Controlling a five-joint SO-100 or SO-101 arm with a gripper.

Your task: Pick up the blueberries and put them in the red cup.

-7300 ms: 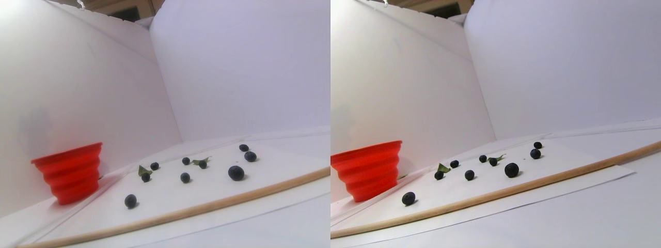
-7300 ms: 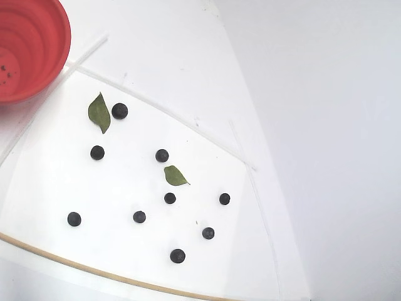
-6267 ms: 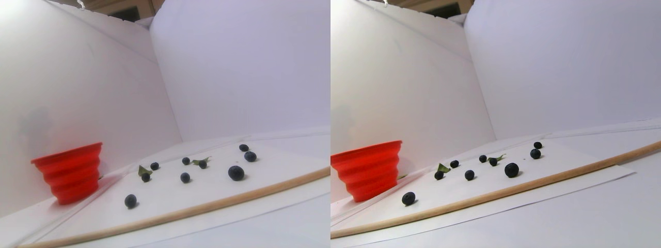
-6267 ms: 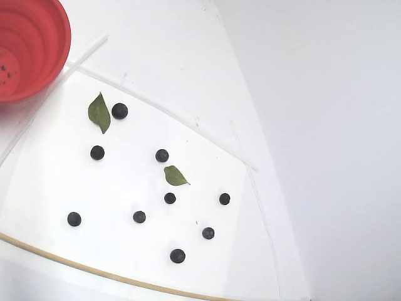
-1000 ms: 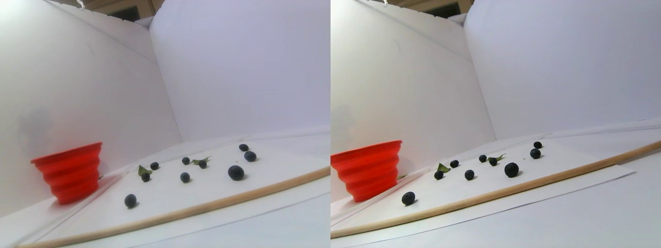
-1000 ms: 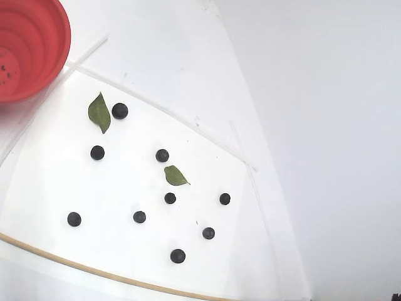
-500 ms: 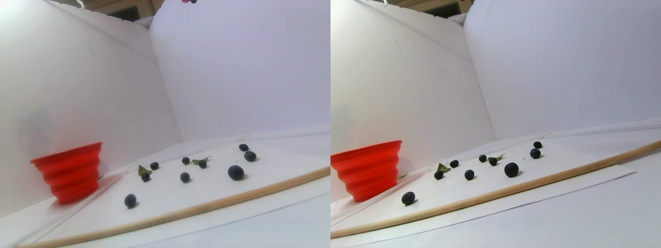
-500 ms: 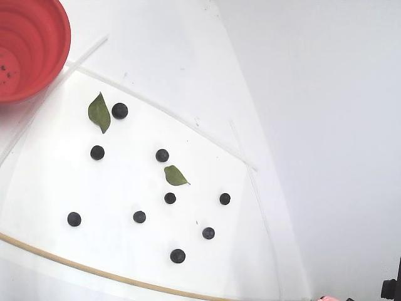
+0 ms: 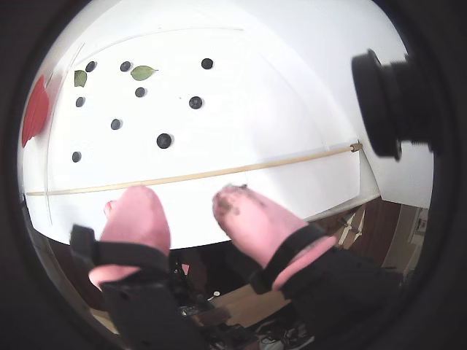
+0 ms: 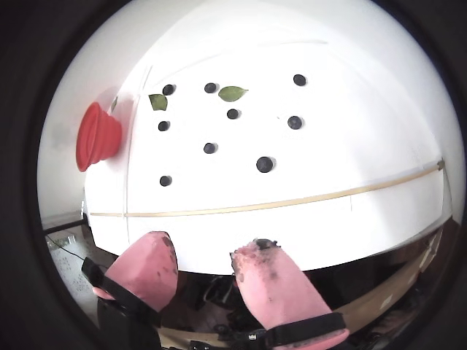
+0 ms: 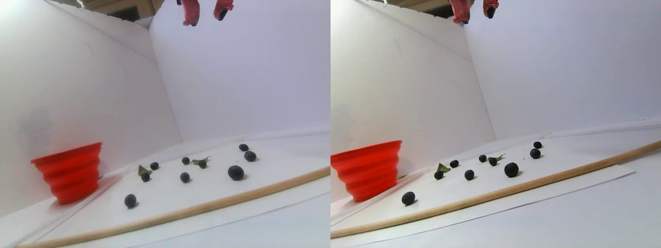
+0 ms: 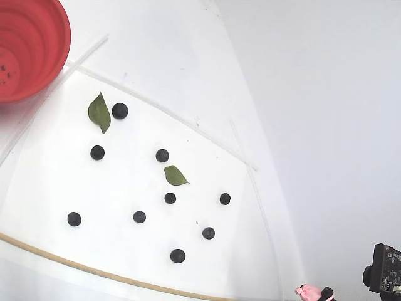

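Observation:
Several blueberries (image 12: 162, 155) lie scattered on a white sheet, also seen in both wrist views (image 9: 164, 140) (image 10: 264, 164) and in the stereo pair view (image 11: 236, 172). The red cup (image 12: 59, 37) stands at the sheet's far left corner (image 11: 72, 173) (image 10: 98, 136) (image 9: 35, 109), with a few dark specks on its bottom. My gripper (image 10: 208, 248) has pink fingertips, stained dark. It hangs high above the near side of the sheet (image 11: 205, 18) (image 9: 184, 200), open and empty, far from every berry. In the fixed view the gripper (image 12: 316, 293) just enters at the bottom right.
Two green leaves (image 12: 99, 113) (image 12: 175, 175) lie among the berries. A thin wooden stick (image 11: 206, 206) (image 9: 219, 173) runs along the sheet's near edge. White walls enclose the back and left. A black camera (image 9: 394, 102) sits at the right.
The gripper has come into view, from the top in the stereo pair view and at the bottom right in the fixed view. Berries, leaves and cup have not moved.

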